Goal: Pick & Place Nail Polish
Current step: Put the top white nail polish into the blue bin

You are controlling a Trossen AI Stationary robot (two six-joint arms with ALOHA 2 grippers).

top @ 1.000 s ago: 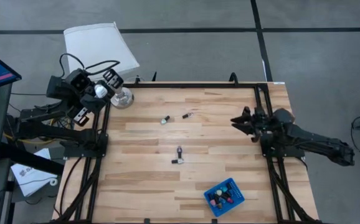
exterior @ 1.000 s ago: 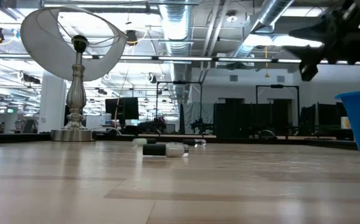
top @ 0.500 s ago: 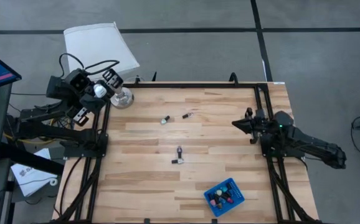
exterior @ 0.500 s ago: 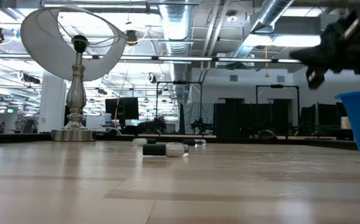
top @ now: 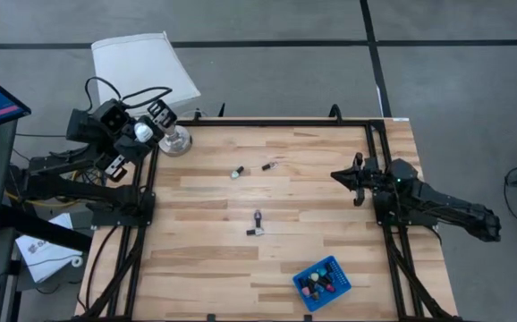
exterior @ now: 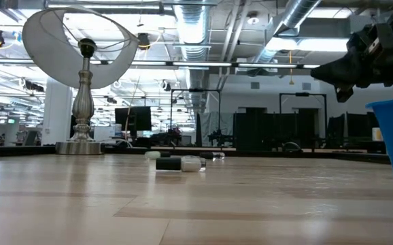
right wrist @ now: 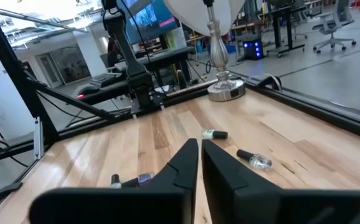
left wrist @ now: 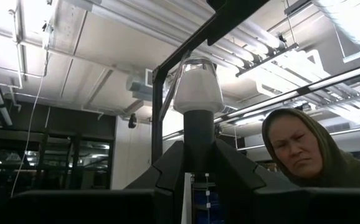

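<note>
The right gripper (top: pixel 338 174), dark and two-fingered, is held above the right side of the light wooden slatted table (top: pixel 205 259), close to the table's black frame rail. In the right wrist view its fingers (right wrist: pixel 183 163) are seen pressed nearly together with only a thin slit between them, and nothing is gripped.

Four small nail polish bottles are seen lying loose on the table. A pale green bottle with a dark cap (top: pixel 238 172) and a clear bottle with a dark cap (top: pixel 267 165) lie near each other in the far middle. A purple-bodied bottle (top: pixel 258 217) and a dark-capped bottle (top: pixel 252 232) lie just beside each other at the table's centre. All four are well apart from the right gripper. Several more bottles stand packed in a small blue square plastic tray (top: pixel 334 266) near the front edge.

The left gripper (top: pixel 157 122) is parked at the far left corner, beside a silver-based table lamp with a white shade (top: pixel 142 64). Its fingers are seen closed on the dark cap of a white nail polish bottle in the left wrist view.

A person (left wrist: pixel 304 149) is visible in the left wrist view, beyond the table.
</note>
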